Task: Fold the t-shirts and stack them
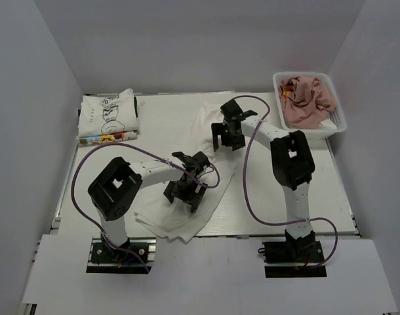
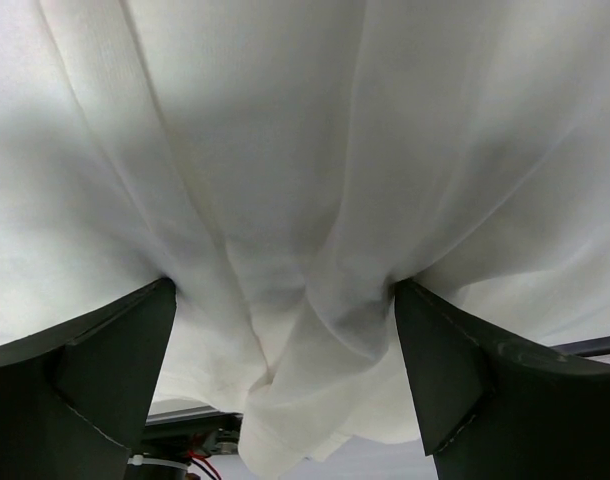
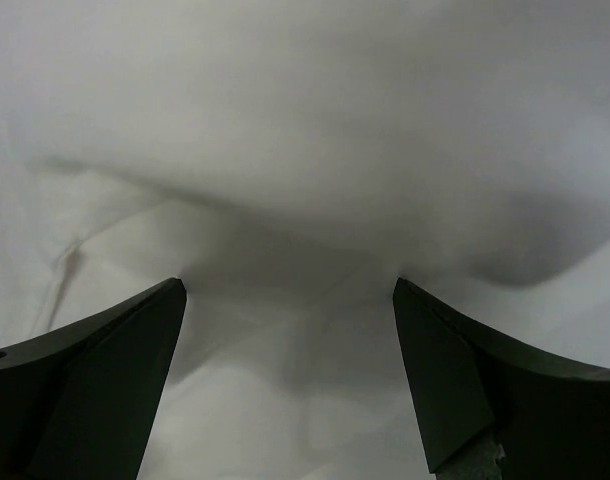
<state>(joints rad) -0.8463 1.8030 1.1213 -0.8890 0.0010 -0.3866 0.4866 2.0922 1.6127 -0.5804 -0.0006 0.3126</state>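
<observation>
White cotton sprawls crumpled left of the basket: this white tee is unfolded, a pink tee waits inside the basket, and one folded cartoon tee lies far to its left, so most work likely remains. Both arms bend low over the white tee, left pincer and right pincer spread wide, gripping nothing.
</observation>
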